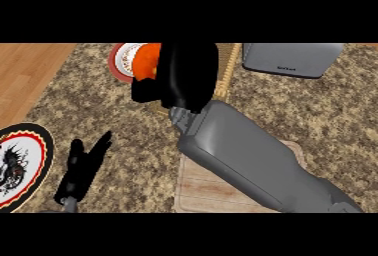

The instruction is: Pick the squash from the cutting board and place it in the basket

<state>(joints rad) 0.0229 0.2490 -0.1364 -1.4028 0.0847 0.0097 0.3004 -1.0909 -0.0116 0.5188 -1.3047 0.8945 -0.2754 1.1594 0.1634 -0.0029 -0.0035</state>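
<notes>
The orange squash [148, 57] is held in the curled fingers of the right hand [181, 75], carried off the cutting board [203, 192] toward the worktop's far edge, where the basket [230, 65] sits — largely hidden, so clearance cannot be judged. The left hand [81, 167] rests near the front edge, fingers straight — beside a patterned plate [18, 167].

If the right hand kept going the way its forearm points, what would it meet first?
Probably the woven basket, whose rim shows just beside the black right hand holding the orange squash; height above it is unclear.
</notes>
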